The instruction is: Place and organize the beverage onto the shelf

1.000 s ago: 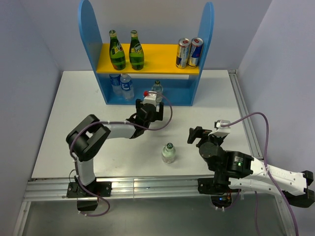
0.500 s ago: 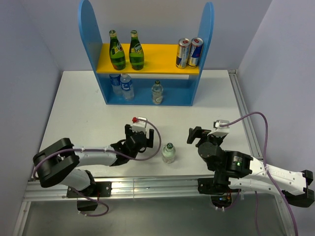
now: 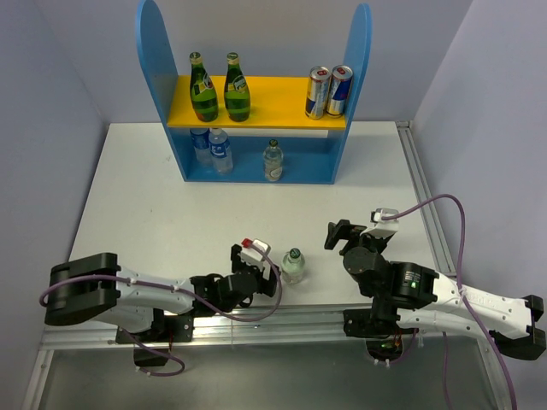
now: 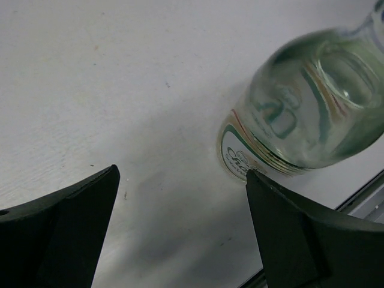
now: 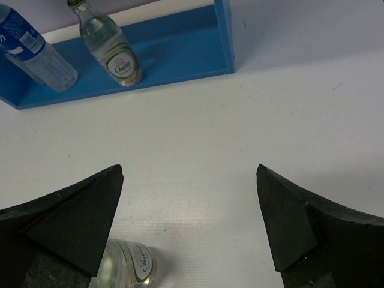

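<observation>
The shelf (image 3: 152,60) stands upper centre: green bottles (image 3: 203,92) and cans (image 3: 319,92) on its yellow board, water bottles (image 3: 220,150) and a glass bottle (image 3: 273,161) below. A loose bottle (image 3: 293,266) stands lower centre. The left gripper (image 4: 181,174), low and outstretched, gapes wide just beside it. The right gripper (image 5: 189,171) is spread wide, empty.

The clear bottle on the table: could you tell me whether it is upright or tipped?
Upright: the clear bottle stands on its base on the table, green cap on top.
</observation>
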You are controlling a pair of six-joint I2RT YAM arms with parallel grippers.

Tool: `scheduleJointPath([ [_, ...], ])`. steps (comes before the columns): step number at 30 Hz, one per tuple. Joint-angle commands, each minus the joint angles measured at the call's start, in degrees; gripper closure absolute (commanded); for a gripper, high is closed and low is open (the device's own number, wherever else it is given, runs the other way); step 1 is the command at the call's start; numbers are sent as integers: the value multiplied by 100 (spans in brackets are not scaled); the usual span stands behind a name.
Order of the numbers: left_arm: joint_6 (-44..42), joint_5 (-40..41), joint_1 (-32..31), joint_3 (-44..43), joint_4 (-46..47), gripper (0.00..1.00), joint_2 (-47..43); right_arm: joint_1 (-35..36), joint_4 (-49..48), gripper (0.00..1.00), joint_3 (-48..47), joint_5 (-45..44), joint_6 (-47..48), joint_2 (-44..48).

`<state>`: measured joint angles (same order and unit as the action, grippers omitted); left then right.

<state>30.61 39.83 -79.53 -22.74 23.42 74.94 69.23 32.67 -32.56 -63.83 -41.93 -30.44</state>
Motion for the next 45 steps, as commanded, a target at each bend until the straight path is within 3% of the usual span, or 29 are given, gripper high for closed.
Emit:
scheduleJointPath([
  [1, -257, -370, -116, -195, 707, 7, 319, 29, -23, 1, -128, -191, -131, 29],
  [13, -600, -916, -133, -1355, 1551, 7, 1963, 29, 3, 1, -128, -191, -149, 73],
  [22, -881, -249, -125, -2076, 1640, 8, 2683, 29, 21, 1, -111, -191, -166, 169],
  [24, -890, -117, -72, -2303, 1570, 14, 2929, 20, 21, 1, -102, -191, -166, 204],
  [25, -838, -116, -46, -2374, 1552, 20, 3008, 20, 21, 1, -93, -191, -166, 213],
  [26, -837, -116, -11, -2410, 1578, 33, 3148, 29, 21, 1, -93, -182, -157, 240],
  [28, -785, -160, 121, -2472, 1665, 41, 3281, 29, 21, 1, -93, -182, -166, 266],
  [30, -750, -230, 314, -2568, 1640, 65, 3448, 29, 29, 1, -84, -173, -157, 284],
  [31, -732, -248, 376, -2612, 1622, 98, 3527, 29, 21, 1, -84, -182, -166, 293],
  [45, -1408, -415, 2011, -4194, 1218, 100, 3748, 29, -50, 1, -49, -86, -87, 442],
])
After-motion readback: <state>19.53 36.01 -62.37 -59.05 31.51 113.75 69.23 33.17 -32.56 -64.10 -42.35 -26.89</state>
